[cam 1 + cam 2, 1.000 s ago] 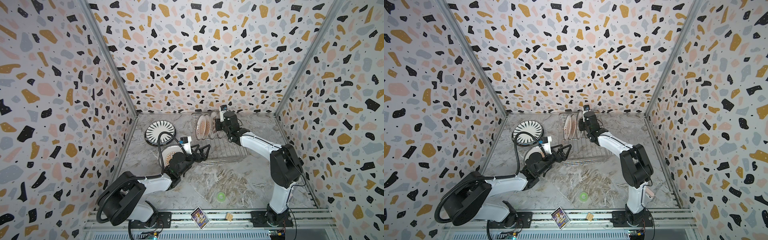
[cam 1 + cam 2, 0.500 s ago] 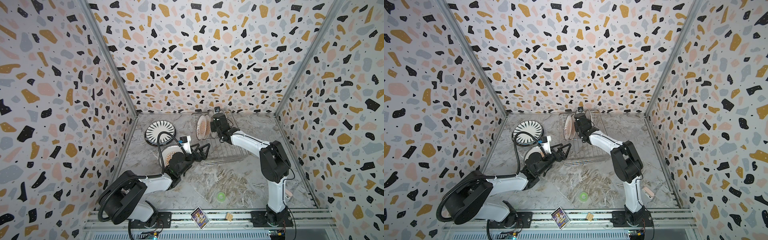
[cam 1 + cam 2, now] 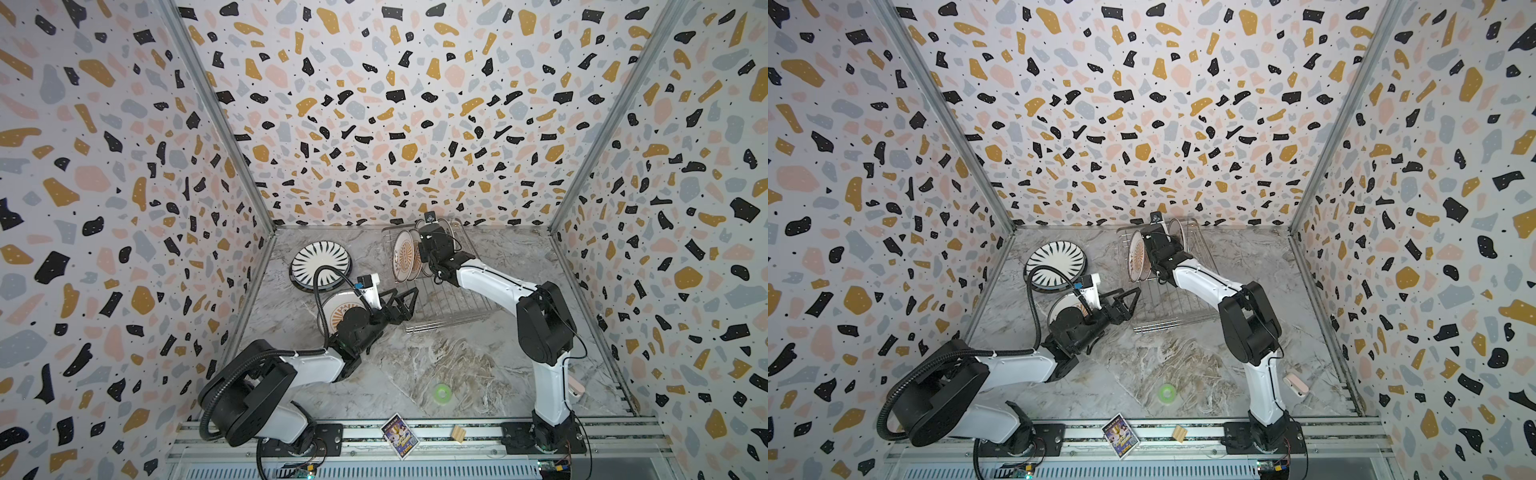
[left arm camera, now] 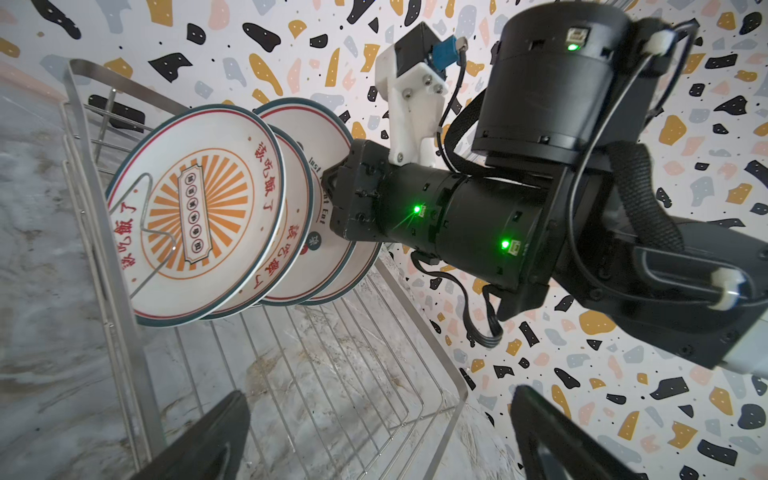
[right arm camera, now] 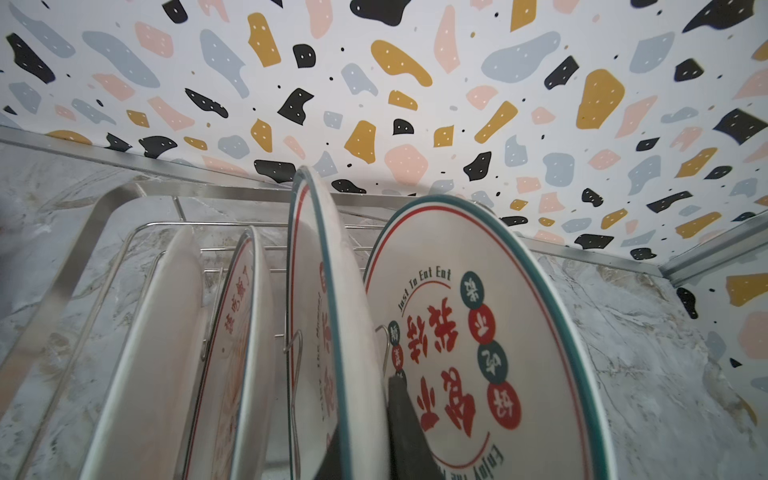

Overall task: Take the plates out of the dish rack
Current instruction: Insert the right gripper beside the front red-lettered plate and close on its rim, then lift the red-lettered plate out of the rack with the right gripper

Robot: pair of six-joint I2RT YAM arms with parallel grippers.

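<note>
The dish rack (image 3: 453, 301) stands at the back of the table, with several plates upright between its prongs. My right gripper (image 5: 365, 415) is shut on the rim of a teal-rimmed plate (image 5: 328, 291); one dark finger (image 5: 405, 432) lies between it and the red-lettered plate (image 5: 478, 353) behind it. An orange sunburst plate (image 4: 195, 216) stands foremost. My left gripper (image 4: 378, 415) is open and empty at the rack's near end (image 3: 401, 301). On the table lie a black-striped plate (image 3: 322, 264) and a sunburst plate (image 3: 336, 309), partly under the left arm.
A small green ring (image 3: 441, 392) lies on the marble floor near the front. A picture card (image 3: 400, 430) and a wooden block (image 3: 458, 434) sit on the front rail. A pale pink object (image 3: 575, 386) is beside the right arm's base. Patterned walls close in three sides.
My right gripper has turned and lowered a little at the standing plates and closed on one. The left arm has stayed still and open.
</note>
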